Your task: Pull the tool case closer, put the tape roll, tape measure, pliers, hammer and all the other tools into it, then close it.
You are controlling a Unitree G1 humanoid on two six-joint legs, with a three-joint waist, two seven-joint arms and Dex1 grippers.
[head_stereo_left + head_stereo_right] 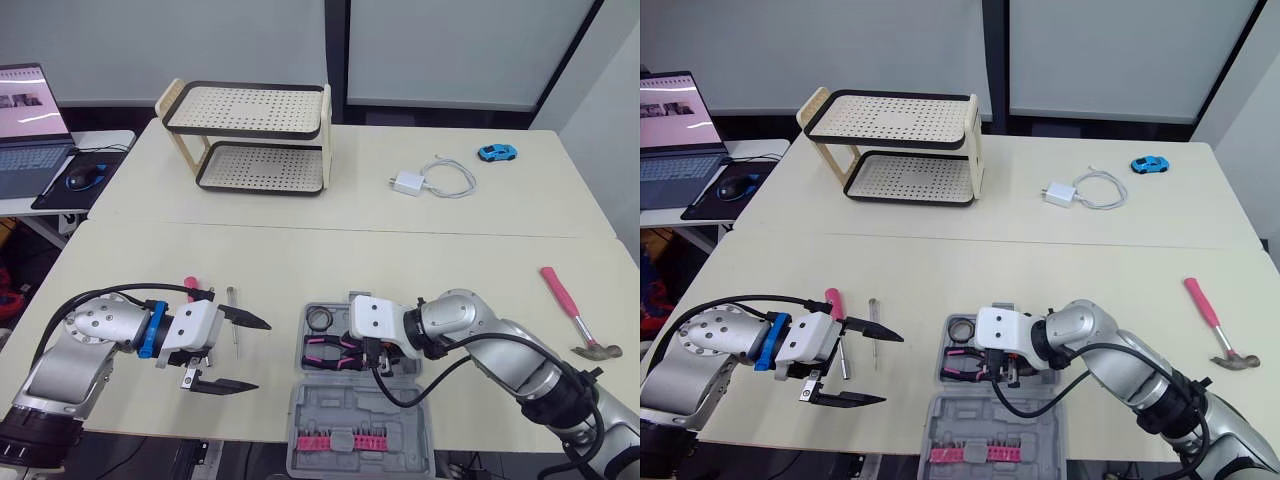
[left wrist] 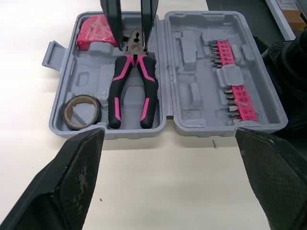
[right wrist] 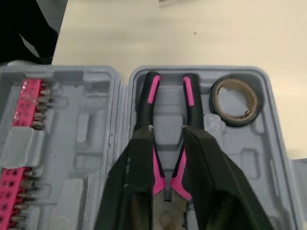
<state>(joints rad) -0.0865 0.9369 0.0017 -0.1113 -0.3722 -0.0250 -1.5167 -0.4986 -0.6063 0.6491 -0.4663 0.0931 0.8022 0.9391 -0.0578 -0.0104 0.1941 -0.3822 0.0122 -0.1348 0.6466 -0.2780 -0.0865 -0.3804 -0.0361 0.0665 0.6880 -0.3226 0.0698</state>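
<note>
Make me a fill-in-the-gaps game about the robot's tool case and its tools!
1. The black-and-pink ____ lie in the open tool case beside the tape roll.
2. The hammer lies on the ____, outside the case.
3. The hammer's handle is ____.
4. The left claw holds ____.
Missing words: pliers, table, pink, nothing.

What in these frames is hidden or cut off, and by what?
Pliers: the head, in the right wrist view, is covered by the right gripper, so a grip cannot be confirmed.
Pink-handled tool: in the left eye view, its shaft is behind the left gripper.
Tool case: in the right eye view, the near edge is cut off by the picture's bottom.
</note>
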